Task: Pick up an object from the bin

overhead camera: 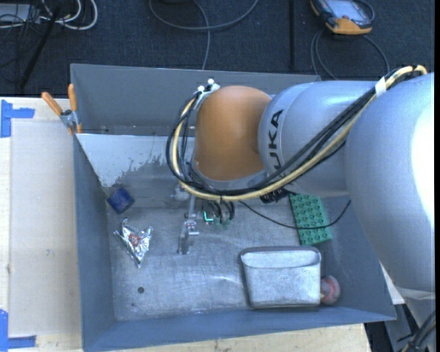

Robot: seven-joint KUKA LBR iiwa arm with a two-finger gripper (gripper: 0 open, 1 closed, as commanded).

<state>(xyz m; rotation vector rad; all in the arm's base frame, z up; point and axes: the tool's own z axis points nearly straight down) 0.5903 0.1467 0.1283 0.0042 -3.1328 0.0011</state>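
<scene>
Robot arm (337, 145) reaches from the right into a grey metal bin (95, 270), its gripper (185, 237) hanging over bare floor near the middle; whether it is open or closed cannot be told, and no object is seen in it. The closest candidate, a crumpled foil wrapper (136, 242), lies just to its left, with a small blue block (120, 199) a little farther back. A green studded plate (310, 218) sits to the right, a grey tub (280, 276) and a pink lump (330, 290) at the near right. A clean pick would likely mean shifting left, centring over the wrapper, descending straight and closing on its bulk, clear of the wall
</scene>
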